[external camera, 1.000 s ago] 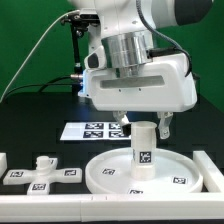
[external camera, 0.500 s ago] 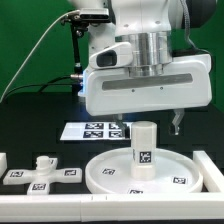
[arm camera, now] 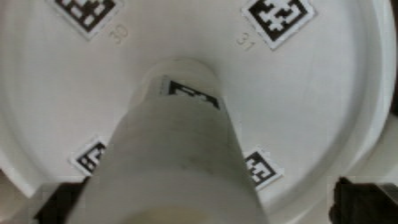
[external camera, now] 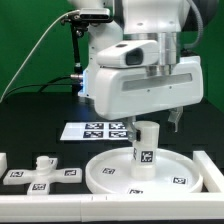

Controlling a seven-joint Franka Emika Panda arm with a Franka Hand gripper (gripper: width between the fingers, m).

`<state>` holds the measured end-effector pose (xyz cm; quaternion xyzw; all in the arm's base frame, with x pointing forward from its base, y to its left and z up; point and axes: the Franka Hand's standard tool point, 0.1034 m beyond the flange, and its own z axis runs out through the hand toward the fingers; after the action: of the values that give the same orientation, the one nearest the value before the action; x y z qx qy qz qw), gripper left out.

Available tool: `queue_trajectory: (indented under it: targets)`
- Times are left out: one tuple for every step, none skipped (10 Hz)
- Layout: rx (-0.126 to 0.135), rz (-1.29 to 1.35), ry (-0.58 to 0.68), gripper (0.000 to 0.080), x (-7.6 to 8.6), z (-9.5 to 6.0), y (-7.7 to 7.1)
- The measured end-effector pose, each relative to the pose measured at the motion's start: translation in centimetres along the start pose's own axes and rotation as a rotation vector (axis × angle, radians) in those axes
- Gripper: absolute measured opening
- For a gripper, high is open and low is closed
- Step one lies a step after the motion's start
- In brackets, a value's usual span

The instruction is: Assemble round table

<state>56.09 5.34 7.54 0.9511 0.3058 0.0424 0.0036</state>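
I hold the two-finger gripper (external camera: 149, 125) spread fully wide and empty, straddling the short, thick white plastic cylinder leg (external camera: 144, 150), which stands upright at the centre of the large rimmed white round disc (external camera: 100, 178), so closing should clamp it.

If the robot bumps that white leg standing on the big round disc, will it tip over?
Maybe. The leg stands upright on the disc, taller than wide, so a sideways knock could tip it. It looks like stiff plastic, probably won't bend. Being round, it would likely roll if it fell.
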Motion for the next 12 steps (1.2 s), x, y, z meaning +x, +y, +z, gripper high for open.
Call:
queue_trajectory:
  targets:
    - [-0.001,-0.05,-0.001,0.0649,-0.07,0.0,0.12]
    - [-0.001,-0.142,-0.005,0.0649,-0.16,0.05,0.23]
    - [0.005,-0.294,-0.036,0.0649,-0.3,0.19,0.73]
    - [-0.007,-0.376,-0.041,0.0649,-0.01,0.29,1.0]
    - [-0.011,-0.468,-0.046,0.0649,-0.17,0.41,1.02]
    - [-0.011,-0.466,-0.046,0.0649,-0.18,0.42,1.02]
    - [-0.011,-0.464,-0.046,0.0548,-0.19,0.42,1.02]
    - [-0.011,-0.455,-0.046,0.0548,-0.19,0.42,1.02]
    - [-0.011,-0.454,-0.046,0.0407,-0.19,0.42,1.02]
    - [-0.011,-0.417,-0.046,0.0407,-0.2,0.43,1.02]
    - [-0.013,-0.328,-0.045,0.0407,-0.18,0.43,1.0]
    - [-0.013,-0.258,-0.042,0.0407,-0.14,0.41,1.03]
